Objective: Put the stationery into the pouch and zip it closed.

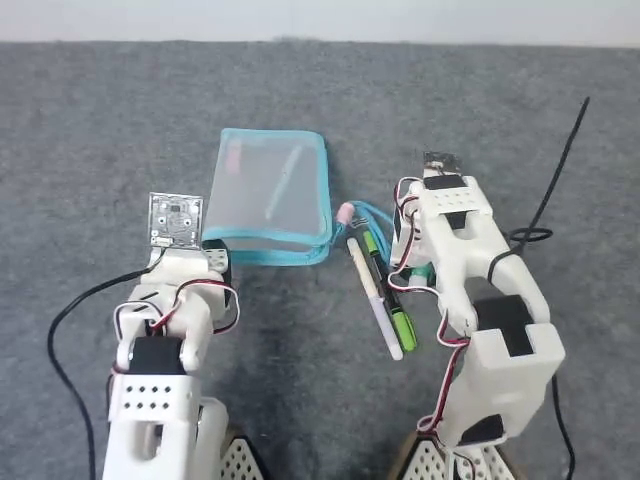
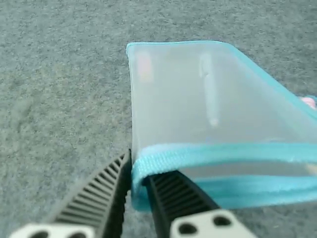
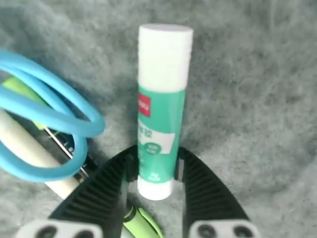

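The high view looks down over the table (image 1: 90,120), while each wrist view peers close past its jaws, left sharing the pouch (image 2: 208,109), right the pens (image 3: 22,139).

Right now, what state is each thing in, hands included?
Pouch, mouth looks unzipped, some items already inside.
Glue stick, capped, being gripped near its base.
Pens, lying loose beside the pouch.
Left hand, shut on the pouch's zipper edge.
Right hand, closing on the glue stick.
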`<action>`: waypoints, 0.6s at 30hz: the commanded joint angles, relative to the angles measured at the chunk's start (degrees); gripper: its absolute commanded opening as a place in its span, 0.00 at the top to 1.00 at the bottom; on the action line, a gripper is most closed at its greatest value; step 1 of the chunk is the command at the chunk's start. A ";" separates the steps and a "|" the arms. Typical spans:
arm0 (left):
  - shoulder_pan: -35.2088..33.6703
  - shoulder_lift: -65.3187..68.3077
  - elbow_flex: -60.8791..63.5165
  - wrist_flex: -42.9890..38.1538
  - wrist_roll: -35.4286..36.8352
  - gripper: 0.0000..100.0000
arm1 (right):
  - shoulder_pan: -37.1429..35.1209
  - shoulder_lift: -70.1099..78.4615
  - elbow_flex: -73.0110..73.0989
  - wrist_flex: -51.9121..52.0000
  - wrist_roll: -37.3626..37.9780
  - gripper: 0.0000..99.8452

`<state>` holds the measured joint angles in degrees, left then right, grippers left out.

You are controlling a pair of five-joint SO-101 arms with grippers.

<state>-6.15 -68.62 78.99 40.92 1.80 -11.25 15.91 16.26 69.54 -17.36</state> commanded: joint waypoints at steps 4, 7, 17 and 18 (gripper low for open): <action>-0.35 -1.32 -2.42 -2.02 0.88 0.99 | 1.71 -1.19 -3.34 2.59 10.73 0.99; -0.35 -1.32 -2.42 -2.02 0.88 0.99 | 4.62 -4.35 -6.59 7.34 22.07 0.99; -0.35 -1.32 -2.42 -2.11 0.88 0.99 | 6.90 -27.82 -9.76 18.77 35.34 0.99; -0.35 -1.32 -2.42 -2.11 0.88 0.99 | 5.58 -29.67 -9.76 20.26 36.75 0.99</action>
<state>-6.15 -68.62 78.99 40.92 1.80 -4.04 -2.55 9.67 85.19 14.29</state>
